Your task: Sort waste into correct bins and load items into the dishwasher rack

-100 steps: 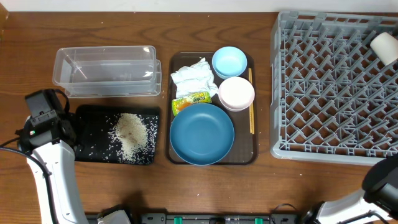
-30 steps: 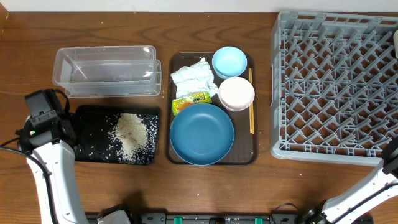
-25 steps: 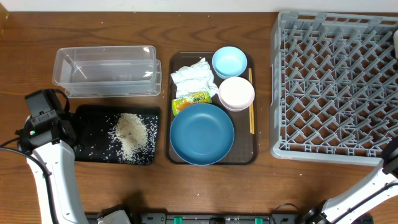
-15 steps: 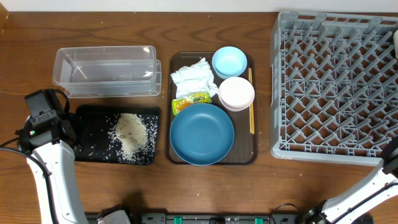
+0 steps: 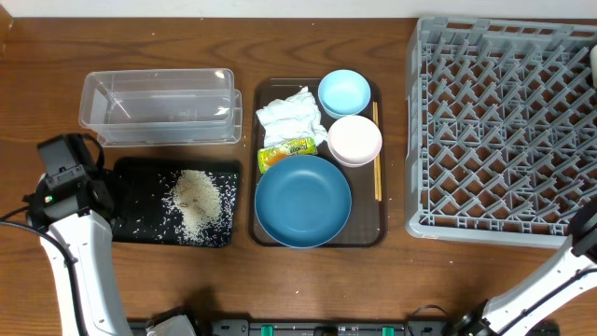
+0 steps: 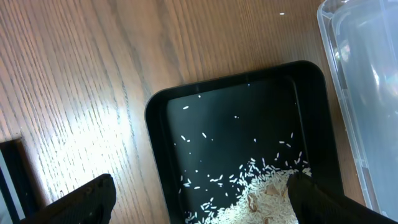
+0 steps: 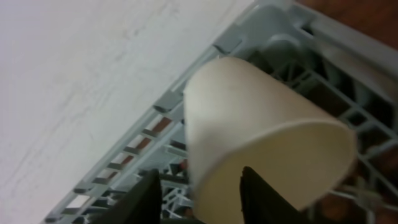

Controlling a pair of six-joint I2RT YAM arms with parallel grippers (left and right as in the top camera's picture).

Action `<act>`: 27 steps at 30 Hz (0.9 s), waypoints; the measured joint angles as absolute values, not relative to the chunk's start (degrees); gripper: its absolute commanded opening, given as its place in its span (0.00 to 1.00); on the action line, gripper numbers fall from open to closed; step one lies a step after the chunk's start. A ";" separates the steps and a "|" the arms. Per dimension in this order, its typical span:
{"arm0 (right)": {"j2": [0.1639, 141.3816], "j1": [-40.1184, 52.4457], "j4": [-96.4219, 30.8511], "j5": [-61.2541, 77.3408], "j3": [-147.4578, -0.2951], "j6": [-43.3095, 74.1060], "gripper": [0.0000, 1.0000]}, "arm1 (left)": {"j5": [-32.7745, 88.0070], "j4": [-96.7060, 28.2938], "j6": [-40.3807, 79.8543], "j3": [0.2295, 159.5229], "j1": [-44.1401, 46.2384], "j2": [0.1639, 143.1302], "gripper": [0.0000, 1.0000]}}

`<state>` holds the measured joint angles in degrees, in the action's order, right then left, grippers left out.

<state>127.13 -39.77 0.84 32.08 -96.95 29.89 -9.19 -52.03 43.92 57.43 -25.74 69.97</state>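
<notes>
Since the earliest overhead frame the white cup [image 7: 249, 118] has moved to the right edge of that view, where a sliver still shows, and the right arm [image 5: 586, 233] has shifted from the lower right corner up to the right edge. The cup now shows mostly in the right wrist view, tilted with its mouth toward the lower right, in front of a corner of the big square grey plastic lattice rack [image 5: 504, 121]. The right gripper [image 7: 199, 177] has its two dark fingers apart at the cup's rim. I cannot tell whether they press on it. At the left of the overhead frame, the left gripper [image 6: 199, 186] hangs with its fingers spread wide over the shallow black rectangular tray [image 5: 140, 196], which holds the loose white rice grains [image 5: 196, 201]. Just above it sits the clear plastic rectangular tub [image 5: 159, 140]. At the centre, the dark brown serving tray [image 5: 366, 224] carries the crumpled white paper tissue [image 5: 291, 117], the green-and-yellow snack wrapper [image 5: 286, 149], the small light-blue bowl [image 5: 344, 92], the small pale pink bowl [image 5: 354, 140], the large dark-blue round bowl [image 5: 303, 201] and, along its right side, the thin wooden chopsticks [image 5: 377, 154].
</notes>
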 measured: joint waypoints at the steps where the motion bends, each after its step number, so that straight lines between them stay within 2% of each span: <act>1: 127.13 -39.42 1.15 31.92 -96.95 29.89 0.38 | -9.19 -52.03 43.92 57.43 -25.74 69.97 0.91; 9: 127.13 -37.91 0.49 29.21 -96.95 29.87 0.42 | -9.19 -52.03 43.92 57.43 -25.74 70.00 0.91; 18: 127.13 -38.00 -0.01 25.32 -96.95 27.31 0.37 | -9.19 -52.03 43.92 57.43 -25.74 69.97 0.91; 27: 127.13 -38.00 0.01 24.56 -96.95 23.35 0.45 | -9.19 -52.03 43.92 57.43 -25.74 69.97 0.91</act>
<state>127.13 -38.00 0.01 24.56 -96.95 23.35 -9.19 -52.03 43.92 57.43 -25.74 69.97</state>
